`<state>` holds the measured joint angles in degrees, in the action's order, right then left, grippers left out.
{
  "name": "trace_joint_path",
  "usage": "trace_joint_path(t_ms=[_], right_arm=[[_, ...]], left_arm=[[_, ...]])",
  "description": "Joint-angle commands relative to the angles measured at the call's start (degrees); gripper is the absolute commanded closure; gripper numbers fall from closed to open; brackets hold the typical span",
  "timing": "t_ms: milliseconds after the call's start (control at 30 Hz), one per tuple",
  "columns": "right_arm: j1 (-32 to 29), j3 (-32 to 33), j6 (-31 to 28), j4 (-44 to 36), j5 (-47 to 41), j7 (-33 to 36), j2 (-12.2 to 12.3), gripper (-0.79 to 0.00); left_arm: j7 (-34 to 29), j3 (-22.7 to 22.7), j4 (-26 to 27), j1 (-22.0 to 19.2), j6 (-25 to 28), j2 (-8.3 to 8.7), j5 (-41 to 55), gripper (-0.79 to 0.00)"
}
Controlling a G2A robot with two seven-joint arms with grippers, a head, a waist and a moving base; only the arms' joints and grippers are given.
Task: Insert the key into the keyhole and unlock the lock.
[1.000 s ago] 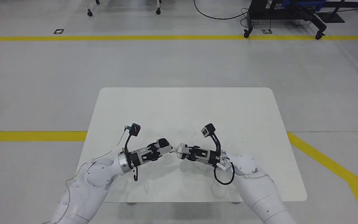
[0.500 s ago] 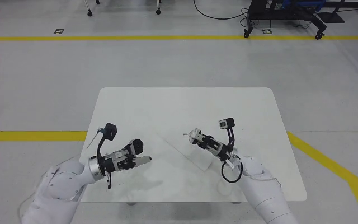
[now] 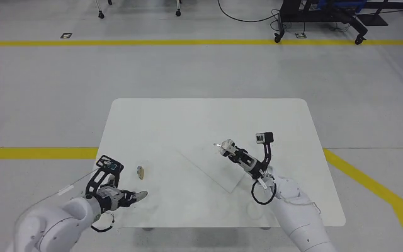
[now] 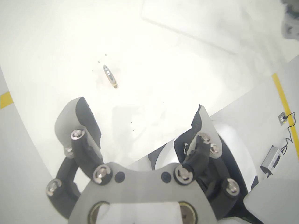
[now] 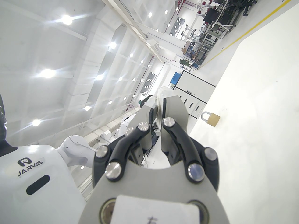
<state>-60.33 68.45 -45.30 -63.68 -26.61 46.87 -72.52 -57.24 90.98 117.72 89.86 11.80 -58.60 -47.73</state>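
Left gripper (image 3: 138, 196) released, lower left of top view; lock (image 3: 141, 171) on table (image 3: 189, 113) just above it. Right gripper (image 3: 224, 148) mid-frame, clenched on key (image 3: 217, 145), apart from lock. Left wrist: lock (image 4: 110, 76) ahead of spread fingers (image 4: 86, 115). Right wrist: shackle (image 5: 205, 115) looks seated. Your step, as judged: insertion pending; grasp lock, align key.

A dark logo (image 5: 30, 163) with one short word is standing on a white shell (image 5: 53, 197). A white sticker (image 5: 151, 211) at the base of the right gripper (image 5: 159, 101) is showing a cut-off, unreadable mark.
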Motion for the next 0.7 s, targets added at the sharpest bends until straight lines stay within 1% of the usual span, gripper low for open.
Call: trace_joint_path(t_ms=[0,100,133,200,300,433,467,533,667], right_arm=[[0.0,0.0,0.0,0.0,0.0,0.0,0.0,0.000],[0.0,0.0,0.0,0.0,0.0,0.0,0.0,0.000],[0.0,0.0,0.0,0.0,0.0,0.0,0.0,0.000],[0.0,0.0,0.0,0.0,0.0,0.0,0.0,0.000],[0.0,0.0,0.0,0.0,0.0,0.0,0.0,0.000],[0.0,0.0,0.0,0.0,0.0,0.0,0.0,0.000],[0.0,0.0,0.0,0.0,0.0,0.0,0.0,0.000],[0.0,0.0,0.0,0.0,0.0,0.0,0.0,0.000],[0.0,0.0,0.0,0.0,0.0,0.0,0.0,0.000]], left_arm=[[-1.6,-3.2,-2.7,-3.1,-3.5,-0.15,-3.7,-0.785],[-1.6,-7.3,-6.0,-6.8,-7.2,-0.60,-5.8,-0.785],[-1.4,-8.3,-7.0,-7.8,-8.5,-0.77,-5.7,-0.717],[-1.1,-9.7,-8.7,-9.4,-11.1,-1.09,-5.2,-0.643],[-1.8,-11.7,-10.7,-11.4,-13.5,-1.50,-3.7,-0.585],[-2.0,-13.9,-12.9,-13.6,-16.3,-1.89,-4.7,-0.499],[-1.6,-14.3,-13.3,-14.0,-16.6,-1.98,-4.8,-0.493],[-0.7,-15.0,-14.1,-14.6,-17.7,-2.13,-5.7,-0.425],[0.4,-15.9,-15.4,-15.6,-19.7,-2.42,-6.5,-0.385]])
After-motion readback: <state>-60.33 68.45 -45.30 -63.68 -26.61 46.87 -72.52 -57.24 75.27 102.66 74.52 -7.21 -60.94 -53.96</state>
